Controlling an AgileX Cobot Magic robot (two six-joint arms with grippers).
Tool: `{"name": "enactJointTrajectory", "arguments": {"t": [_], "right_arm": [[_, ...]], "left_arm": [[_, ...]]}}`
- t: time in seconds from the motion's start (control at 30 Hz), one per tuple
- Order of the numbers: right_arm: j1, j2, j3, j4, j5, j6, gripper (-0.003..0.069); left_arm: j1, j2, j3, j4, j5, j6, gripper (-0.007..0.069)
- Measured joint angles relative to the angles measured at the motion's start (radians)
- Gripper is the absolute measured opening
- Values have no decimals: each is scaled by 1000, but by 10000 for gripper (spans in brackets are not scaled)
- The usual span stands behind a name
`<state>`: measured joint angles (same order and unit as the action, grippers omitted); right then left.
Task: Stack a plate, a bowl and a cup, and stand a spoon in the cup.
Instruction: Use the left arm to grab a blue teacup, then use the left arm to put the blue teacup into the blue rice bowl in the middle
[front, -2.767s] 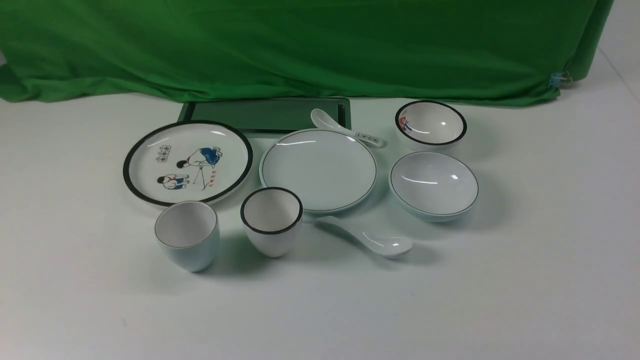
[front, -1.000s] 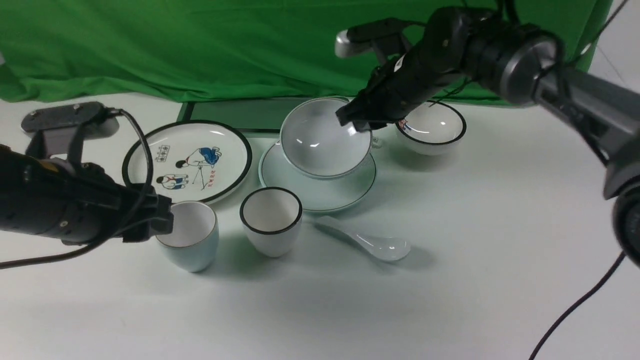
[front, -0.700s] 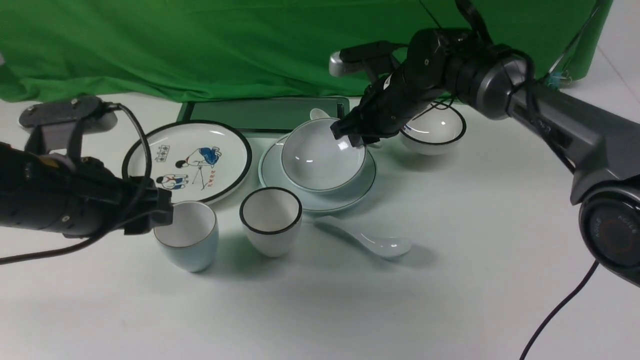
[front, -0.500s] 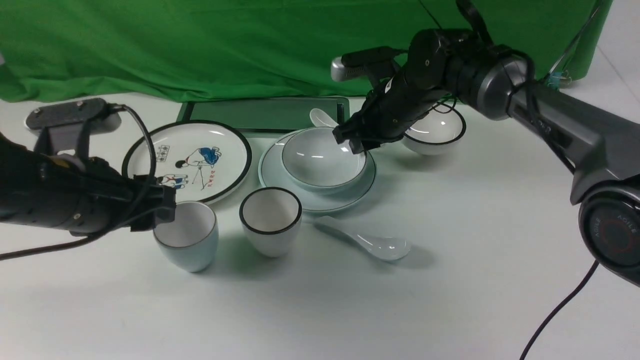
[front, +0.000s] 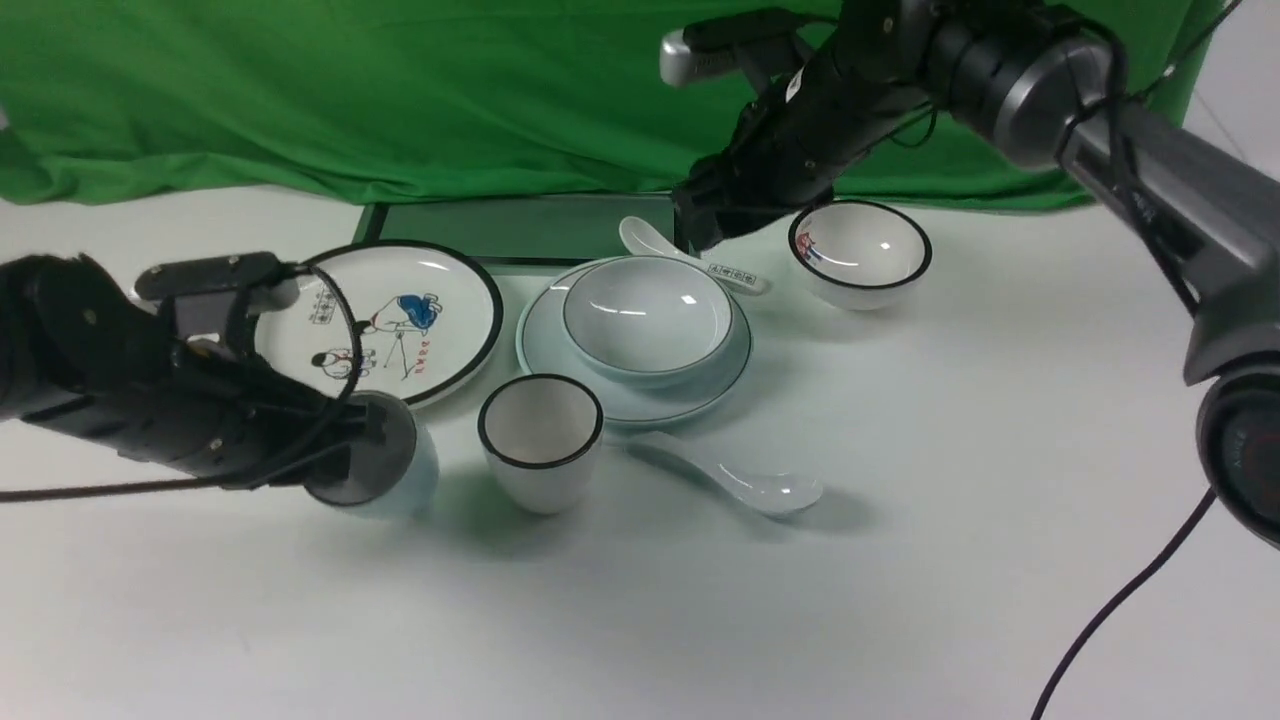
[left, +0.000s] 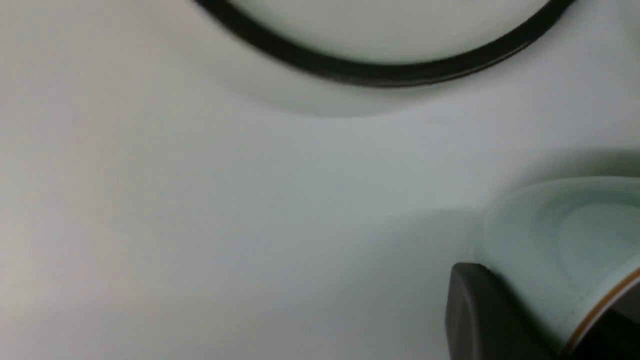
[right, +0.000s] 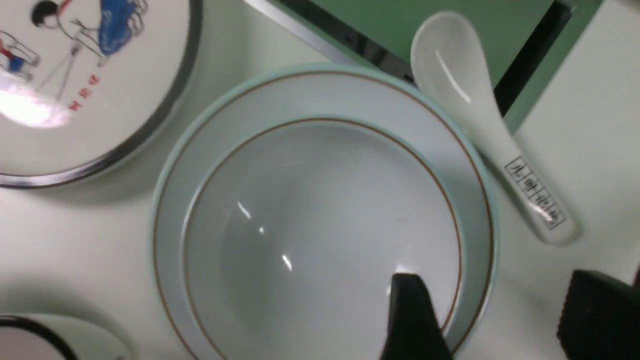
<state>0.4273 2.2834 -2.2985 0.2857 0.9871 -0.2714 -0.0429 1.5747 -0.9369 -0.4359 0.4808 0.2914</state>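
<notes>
The cup (front: 422, 482) is gripped at its rim by the left gripper (front: 365, 450). In the left wrist view one black finger (left: 480, 315) is pressed against the pale blue-green outer wall, and a dark shape is seen just inside the rim line. Whether the cup has been lifted off the white table (front: 900, 560) cannot be told. A black-rimmed white cup (front: 541, 435) stands just to the right of this gripper, apart from the held cup. The cartoon plate (front: 440, 300) lies just beyond the gripper and is partly covered by the arm.

The right gripper (front: 700, 228) is held wide apart and raised, with nothing between its fingers. Below it, slightly nearer the robot, the bowl (front: 648, 315) is seated upright in the plate (front: 640, 405). In the right wrist view one finger (right: 410, 320) is seen over the bowl's rim, and the other lies outside the plate. The printed spoon (front: 690, 262) lies just beneath this gripper, with its scoop at the edge of the green tray (front: 530, 228). The black-rimmed small bowl (front: 862, 250) stands to the gripper's right.

The plain white spoon (front: 740, 480) lies on the table in front of the plate. It is well nearer the robot than the right gripper and is touched by neither gripper.
</notes>
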Motion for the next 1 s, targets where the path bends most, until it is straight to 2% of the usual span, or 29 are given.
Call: {"name": "enactJointTrajectory", "arguments": {"t": [0.2,0.33,0.4,0.53,0.7,1.0], "right_arm": [[-4,-109,-9,0,85,-75,426],[-25,-127,-9,-4,118,-90,426],[-28,-127,-8,-6,129,-90,426],[-31,-139,-7,-20,177,-87,426],[-31,-156,-7,-29,176,-86,426],[-31,-156,-6,-32,172,-86,426]], "left_arm": [[-70,40,-318,6,111,30,0],[-184,305,-707,59,325,32,0],[-199,356,-781,81,358,31,0],[-247,604,-1058,152,498,4,0],[-265,731,-1199,169,546,-37,0],[-268,775,-1231,239,544,-117,0]]}}
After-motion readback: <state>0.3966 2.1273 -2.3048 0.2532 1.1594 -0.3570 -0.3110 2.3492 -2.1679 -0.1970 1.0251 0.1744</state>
